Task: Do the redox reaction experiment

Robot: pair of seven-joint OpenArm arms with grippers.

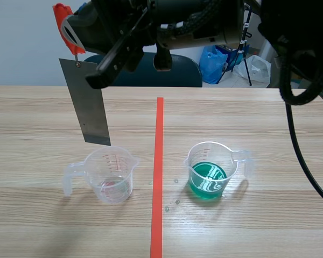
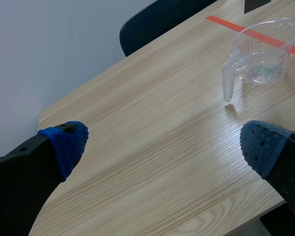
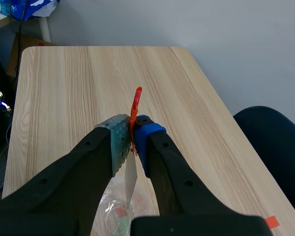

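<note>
**R gripper [image 3: 132, 142]: plate dip pending**

R wrist: clamped on orange clip [image 3: 136, 101]; metal plate [image 3: 130, 184] hangs under it, clear beaker [image 3: 119, 216] below.
Scene: plate edge just above beaker rim, handle side; green beaker [image 1: 209, 171] across tape. You'd best centre, lower straight, no wall contact.
L wrist: L gripper [image 2: 162, 146] agape, empty; keep clear.

table [image 1: 258, 123]: pale wood grain, matt | metal sheet [image 1: 91, 105]: dull grey, smooth, faintly brushed | orange-red clip [image 1: 62, 19]: plastic, slight sheen | left measuring cup [image 1: 110, 174], right measuring cup [image 1: 212, 164]: clear glossy plastic | green liquid [image 1: 207, 181]: shiny surface | left gripper [image 2: 164, 142] pads [image 2: 69, 142]: blue, soft, dotted, matt | tape line [image 1: 159, 161]: orange-red, matt
</note>
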